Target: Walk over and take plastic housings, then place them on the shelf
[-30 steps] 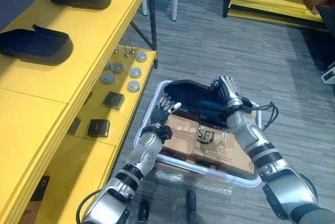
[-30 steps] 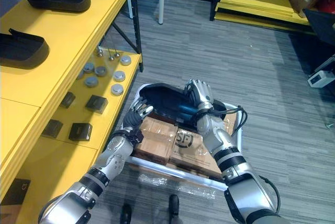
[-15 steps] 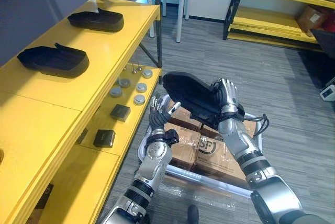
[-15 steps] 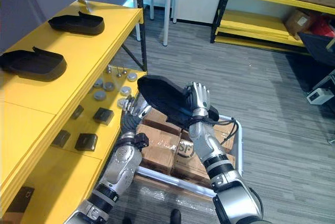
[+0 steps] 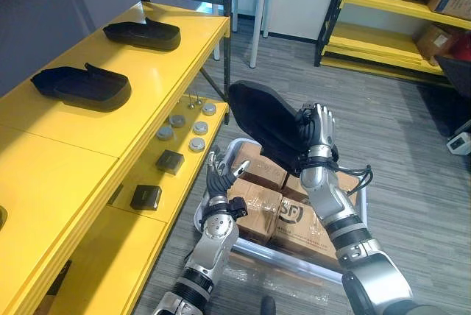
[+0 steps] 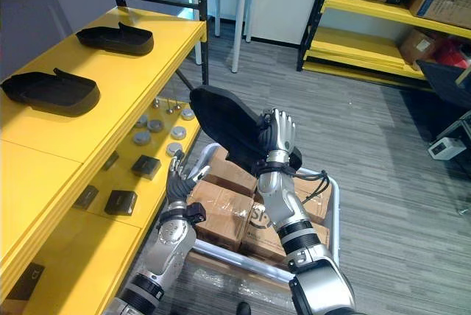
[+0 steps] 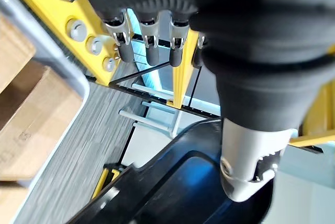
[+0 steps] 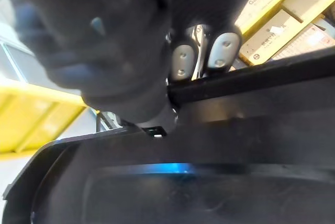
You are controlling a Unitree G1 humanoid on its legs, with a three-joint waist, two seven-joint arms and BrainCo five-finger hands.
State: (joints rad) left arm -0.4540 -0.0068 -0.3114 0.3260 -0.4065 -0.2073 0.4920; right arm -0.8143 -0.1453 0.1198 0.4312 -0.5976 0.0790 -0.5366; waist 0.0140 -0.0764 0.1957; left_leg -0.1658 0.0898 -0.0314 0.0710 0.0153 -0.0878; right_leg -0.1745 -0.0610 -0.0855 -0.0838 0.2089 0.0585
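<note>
1. The right hand [image 5: 316,129] is up in the air over a whitish-grey plastic bin [image 6: 337,212].
2. Its fingers [image 8: 181,62] are hooked over the edge of a big black plastic housing [image 5: 268,124] and hold it tight.
3. The black plastic housing is tilted, with one end high and the other end low by the right hand. It touches nothing but that hand.
4. The left hand [image 5: 218,179] is lower down, just under the black plastic housing and apart from it.
5. The left hand's fingers [image 7: 152,51] are straight and spread out. They hold nothing.
6. Brown cardboard boxes [image 5: 257,204] sit in the bin, right under both hands.
7. A long yellow shelf [image 5: 154,72] stands on the robot's left, close beside the bin.
8. Two more black housings lie on top of the yellow shelf. One [image 5: 81,85] is nearer and one [image 5: 143,33] is farther away, well apart from each other.
9. On the lower level of the shelf there are small round silver discs [image 5: 197,144] and little black square blocks [image 5: 169,160].
10. The grey striped floor [image 5: 397,109] runs out past the bin.
</note>
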